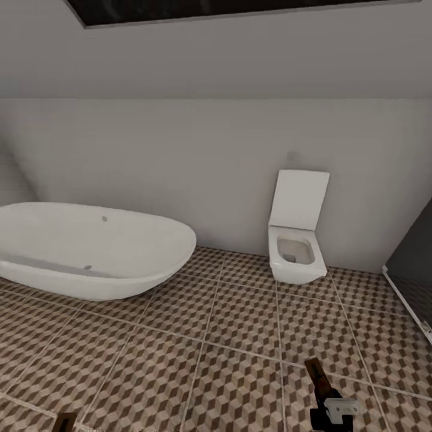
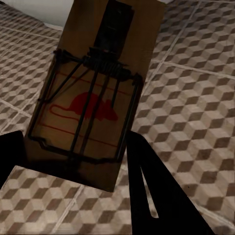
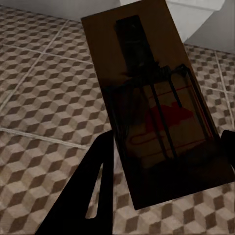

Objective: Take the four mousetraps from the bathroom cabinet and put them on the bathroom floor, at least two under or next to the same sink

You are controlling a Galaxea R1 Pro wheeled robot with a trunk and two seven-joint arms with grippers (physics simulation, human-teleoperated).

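**Me:** Tan wood up close on both wrist cameras. The left gripper [image 2: 73,166] is clamped on a mousetrap [image 2: 93,93], board between its dark fingers [image 2: 147,191], red mouse print and wire bar facing the camera, bathroom floor [image 2: 196,98] below it.

**Spotter:** And the right?

**Me:** The right gripper [image 3: 166,166] grips a second mousetrap [image 3: 156,103] the same way, held above the cube-pattern tiles, with something white at the far edge.

**Spotter:** What does the head camera give you?

**Me:** A white oval bathtub [image 1: 90,249] on the left against the pale wall, a white toilet [image 1: 297,240] with its lid up to the right, a dark panel [image 1: 414,264] at the right edge. The right-hand trap's end [image 1: 316,373] pokes up at the bottom, a sliver of the left one [image 1: 65,420] near the lower corner.
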